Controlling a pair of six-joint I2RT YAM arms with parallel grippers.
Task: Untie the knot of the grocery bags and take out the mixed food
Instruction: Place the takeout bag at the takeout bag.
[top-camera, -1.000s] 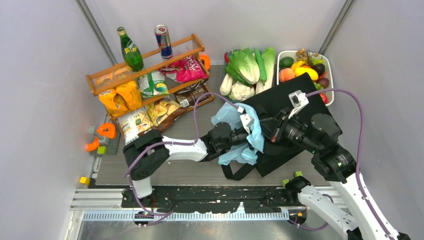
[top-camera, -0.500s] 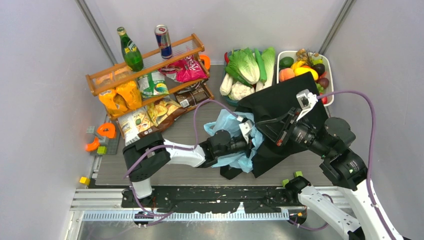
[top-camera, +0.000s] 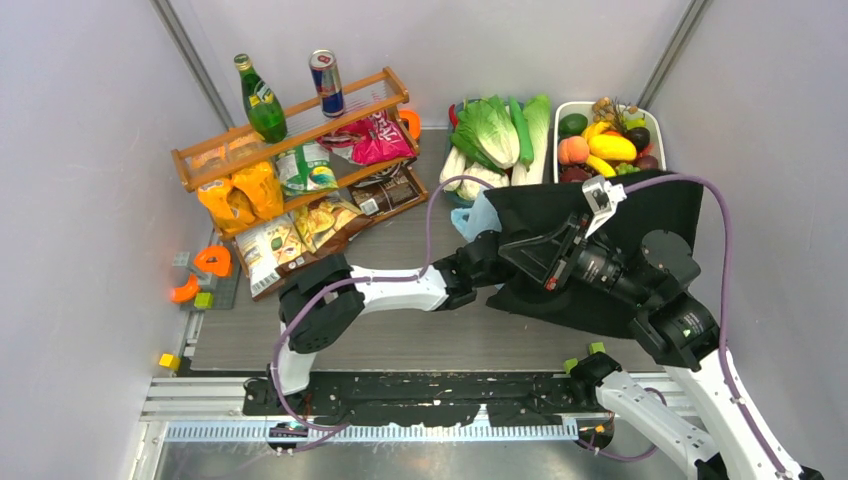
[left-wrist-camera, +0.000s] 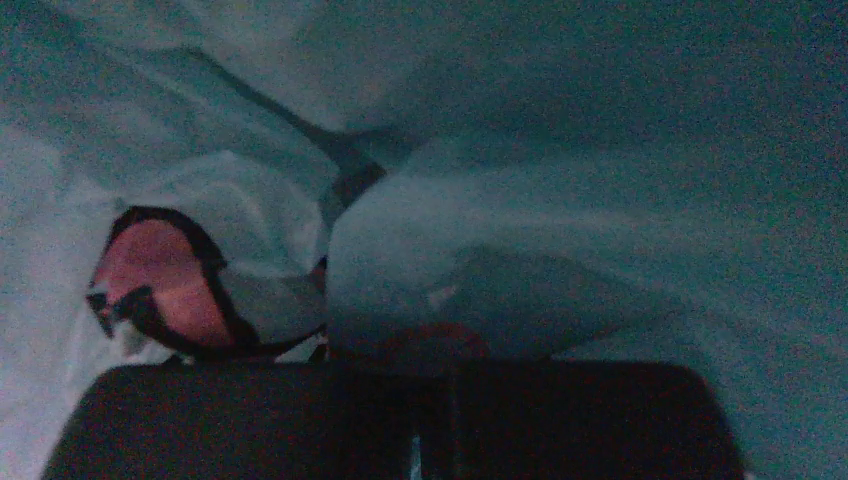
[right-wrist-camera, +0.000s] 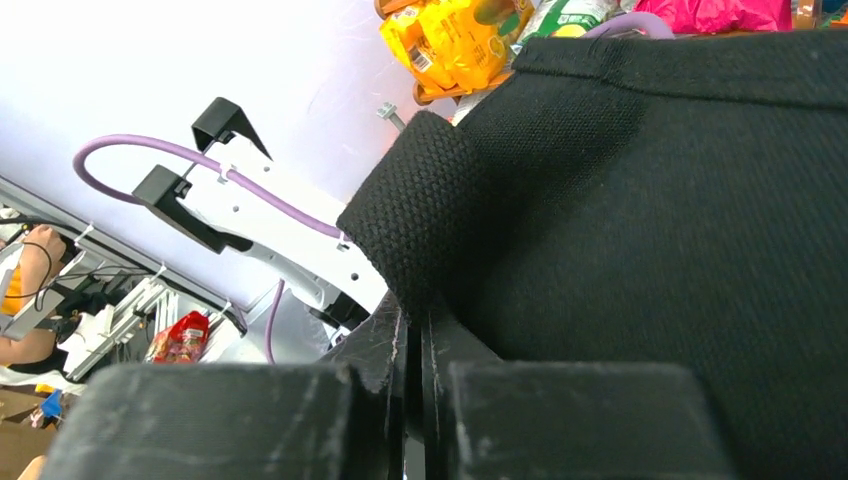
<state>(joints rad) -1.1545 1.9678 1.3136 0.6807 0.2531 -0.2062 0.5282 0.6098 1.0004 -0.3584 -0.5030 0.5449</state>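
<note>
My right gripper (top-camera: 508, 252) (right-wrist-camera: 415, 330) is shut on a folded edge of the black fabric tote (top-camera: 610, 215) (right-wrist-camera: 680, 200) and holds it up like a tent. The left arm reaches right under that fabric, so its gripper is hidden from above. In the left wrist view the left gripper (left-wrist-camera: 415, 365) is shut in dim light, with the light-blue plastic bag (left-wrist-camera: 560, 250) (top-camera: 478, 215) pressed all around it and running down into the jaws. A pink printed figure (left-wrist-camera: 160, 285) shows on the plastic. No knot shows. Vegetables (top-camera: 495, 135) and snack packets (top-camera: 370, 135) lie outside the bags.
A wooden rack (top-camera: 290, 125) with crisp packs stands back left, with a green bottle (top-camera: 262, 100) and a drink can (top-camera: 326, 82) on top. The white fruit tray (top-camera: 562, 108) sits back right, partly behind the tote. Orange parts (top-camera: 212, 262) lie at the left edge.
The right gripper has lifted the black tote a little higher over the blue bag. The left arm has stretched right with the blue bag and now lies under the tote.
</note>
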